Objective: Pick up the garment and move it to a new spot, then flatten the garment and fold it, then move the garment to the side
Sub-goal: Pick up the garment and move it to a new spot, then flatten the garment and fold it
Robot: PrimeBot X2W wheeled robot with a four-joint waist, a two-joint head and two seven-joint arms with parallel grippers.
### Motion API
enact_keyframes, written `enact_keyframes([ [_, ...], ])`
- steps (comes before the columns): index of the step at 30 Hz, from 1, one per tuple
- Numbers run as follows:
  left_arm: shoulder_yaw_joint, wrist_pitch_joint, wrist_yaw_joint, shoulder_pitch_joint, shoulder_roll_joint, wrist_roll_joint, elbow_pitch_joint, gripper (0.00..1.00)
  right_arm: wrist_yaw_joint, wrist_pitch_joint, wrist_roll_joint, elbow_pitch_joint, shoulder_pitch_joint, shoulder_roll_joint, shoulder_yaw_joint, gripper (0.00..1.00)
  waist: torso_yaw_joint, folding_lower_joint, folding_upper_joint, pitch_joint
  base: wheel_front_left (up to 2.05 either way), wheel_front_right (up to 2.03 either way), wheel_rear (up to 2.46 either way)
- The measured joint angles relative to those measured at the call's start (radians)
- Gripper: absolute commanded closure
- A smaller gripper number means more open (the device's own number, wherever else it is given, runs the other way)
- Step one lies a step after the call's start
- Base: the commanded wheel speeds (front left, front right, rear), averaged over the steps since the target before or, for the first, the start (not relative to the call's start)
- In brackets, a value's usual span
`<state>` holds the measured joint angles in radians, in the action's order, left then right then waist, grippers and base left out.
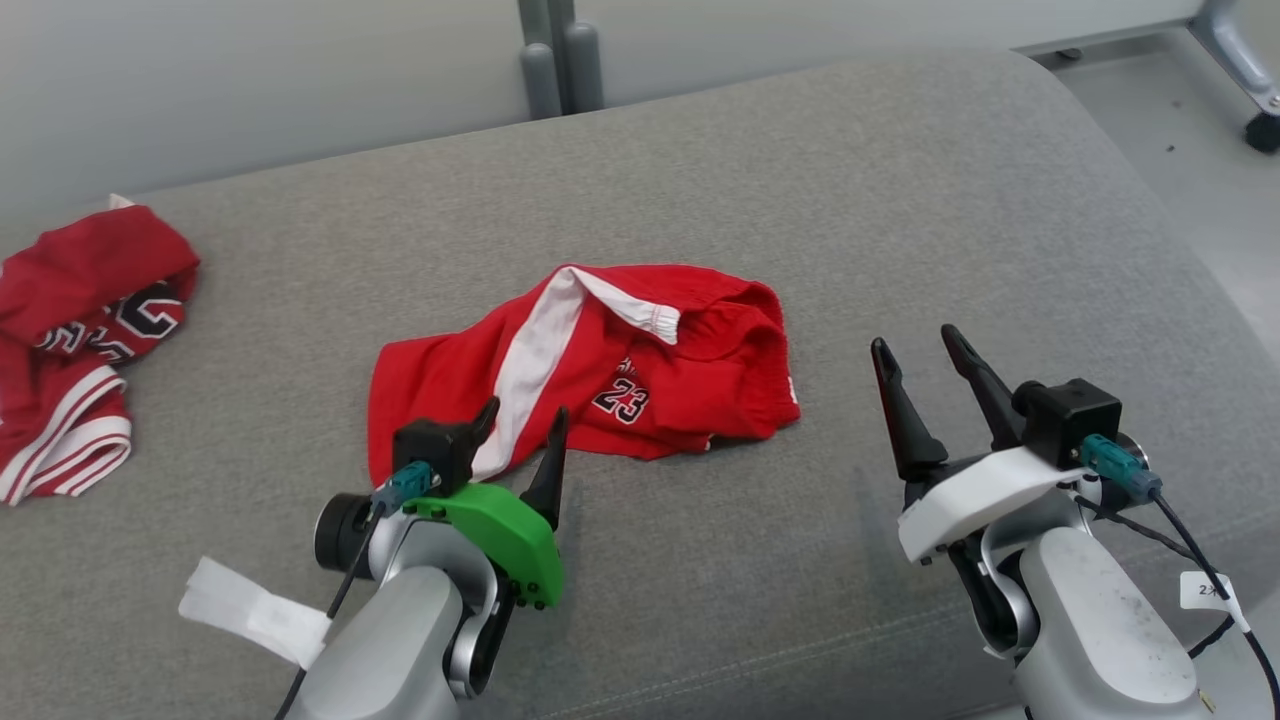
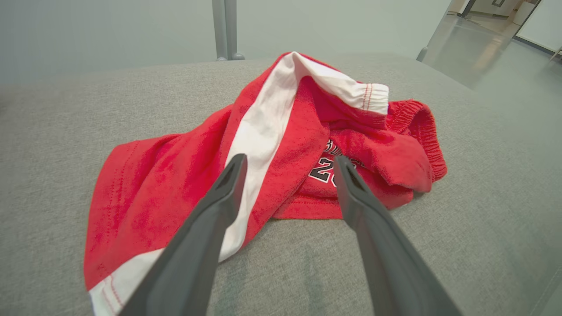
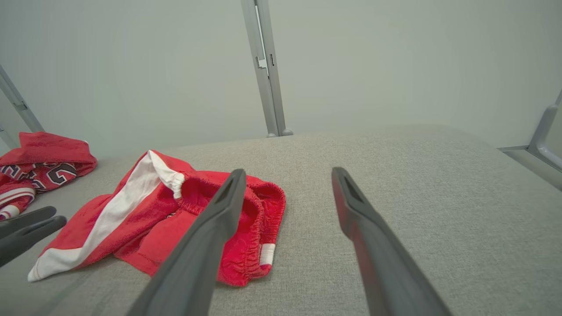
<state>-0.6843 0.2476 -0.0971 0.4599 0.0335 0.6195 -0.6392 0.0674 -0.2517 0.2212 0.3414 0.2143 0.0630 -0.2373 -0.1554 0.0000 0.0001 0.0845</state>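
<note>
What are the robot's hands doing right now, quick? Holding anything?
Left gripper: open, holding nothing, at the near edge of the red shorts.
Right gripper: open, holding nothing, over the grey cushion.

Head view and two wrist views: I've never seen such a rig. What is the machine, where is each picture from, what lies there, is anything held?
A two-armed robot. One camera looks down from its head; one sits on each wrist, looking along that arm. On the grey cushion lie crumpled red shorts with a white stripe and, far left, another red garment. The left fingers, open, point at the shorts; the right fingers, open, are over bare cushion. Nothing is held.
</note>
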Motion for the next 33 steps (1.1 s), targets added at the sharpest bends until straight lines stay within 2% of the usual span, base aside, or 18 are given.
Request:
enact_keyframes([
  [10, 0.037, 0.001, -0.01, -0.096, 0.001, -0.008, 0.025, 0.0, 0.029, 0.0, 0.001, 0.1, -0.001, 0.001, -0.048, 0.0, 0.138, 0.0, 0.0, -0.047, 0.0, 0.0, 0.0],
  [21, 0.107, 0.001, -0.019, -0.132, 0.003, -0.059, 0.163, 0.0, 0.038, 0.011, 0.041, 0.198, 0.055, 0.0, -0.041, 0.0, 0.274, 0.0, -0.0001, -0.063, 0.0, 0.0, 0.0],
  [33, 0.136, 0.001, -0.022, -0.156, 0.004, -0.128, 0.268, 0.0, 0.047, 0.041, 0.097, 0.32, 0.133, 0.0, -0.013, 0.0, 0.365, 0.0, 0.0, -0.016, 0.0, 0.0, 0.0],
])
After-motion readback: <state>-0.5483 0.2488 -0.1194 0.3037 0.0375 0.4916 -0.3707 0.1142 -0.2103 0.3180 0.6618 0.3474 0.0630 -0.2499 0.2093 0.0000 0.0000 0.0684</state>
